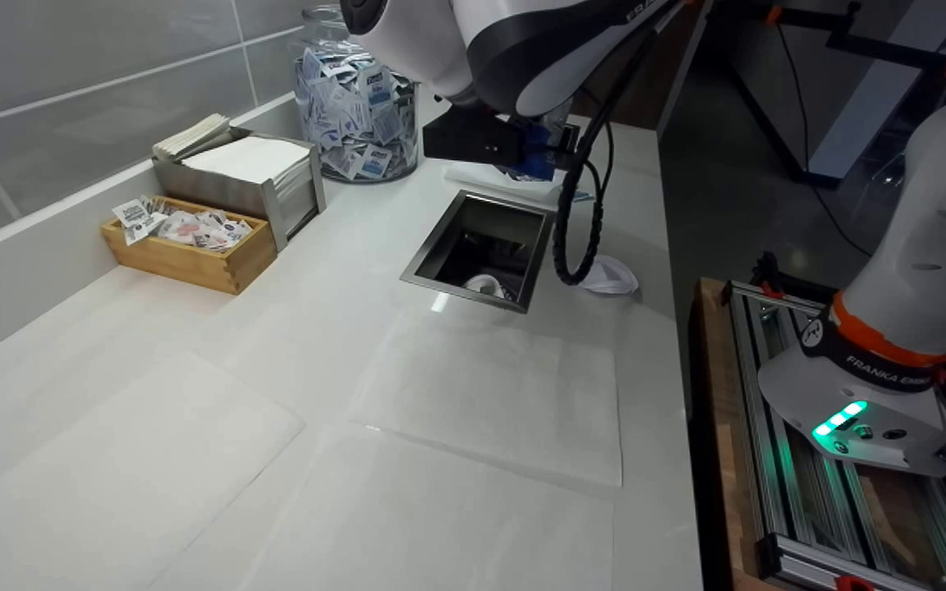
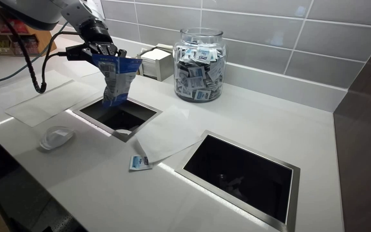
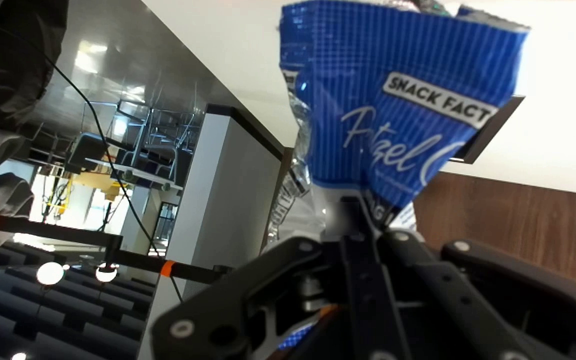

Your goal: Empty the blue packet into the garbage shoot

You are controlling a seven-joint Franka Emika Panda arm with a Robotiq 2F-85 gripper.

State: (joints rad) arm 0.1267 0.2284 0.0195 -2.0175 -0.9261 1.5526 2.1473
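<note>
In an exterior view, a glass jar (image 2: 201, 37), filled with sachets (image 2: 198, 73), stood right of the fingers (image 2: 109, 50), a napkin holder (image 2: 165, 67) beyond them; lower down, to their right, lay a paper sheet (image 2: 169, 135), one loose sachet (image 2: 139, 163) at its corner.

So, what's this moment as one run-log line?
fingers: gripping blue packet; position: above counter, near chute opening; pouring: none visible

The arm (image 2: 39, 13) slopes down to the gripper (image 3: 368, 220) from above, its black wrist (image 2: 94, 31) just over it. The gripper is tilted, its fingers (image 3: 365, 275) close together in a pinch; the base (image 1: 859, 390), its lights (image 1: 841, 418) glowing green, stands well apart from the gripper.
</note>
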